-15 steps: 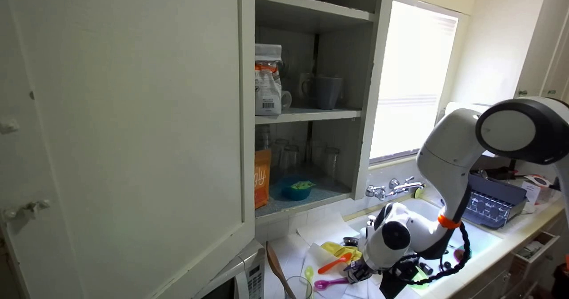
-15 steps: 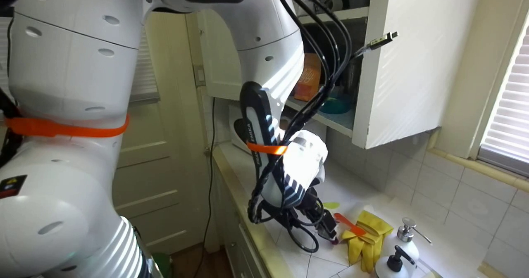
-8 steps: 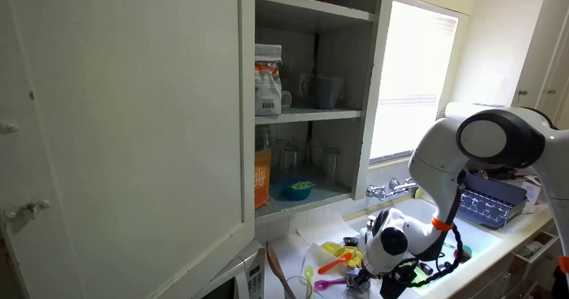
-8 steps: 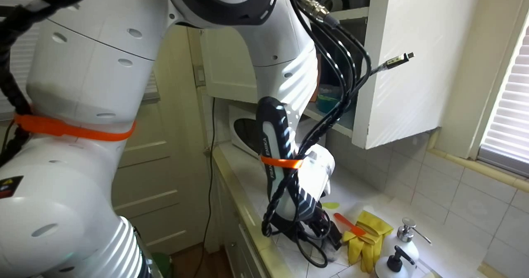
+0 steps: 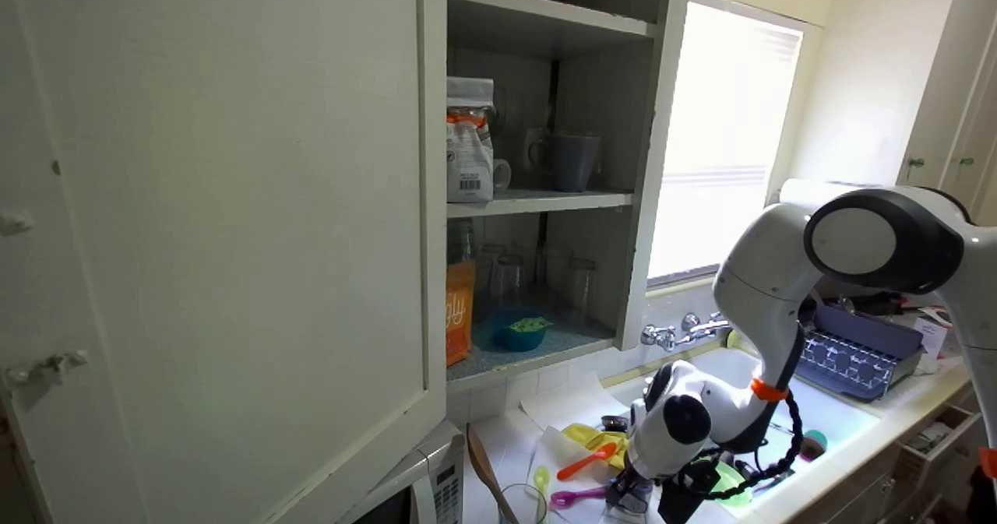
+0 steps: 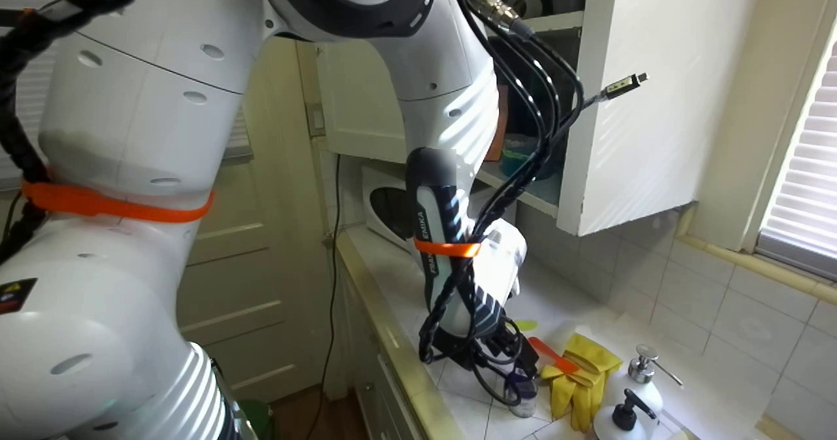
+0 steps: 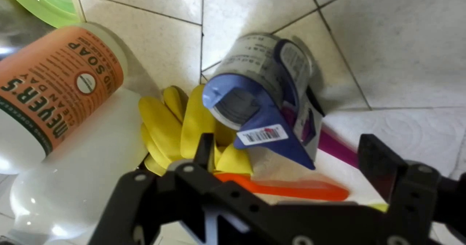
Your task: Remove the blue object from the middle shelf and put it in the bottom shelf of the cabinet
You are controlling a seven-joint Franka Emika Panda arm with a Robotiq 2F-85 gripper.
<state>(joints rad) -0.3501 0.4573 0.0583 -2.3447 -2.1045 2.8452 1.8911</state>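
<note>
Yellow gloves [image 6: 587, 373], orange utensil [image 7: 291, 191] beside can [image 7: 262, 66], pincer [image 7: 285, 143] near, contact unclear

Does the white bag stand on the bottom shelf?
No, the white bag stands on the middle shelf, one level above the orange pouch.

1 orange pouch [image 5: 459, 314] on the bottom shelf [image 5: 574, 339]

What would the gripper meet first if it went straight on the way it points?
Most likely the blue-labelled container on the counter: in the wrist view it shows ahead of the open gripper, though depth is unclear.
</note>
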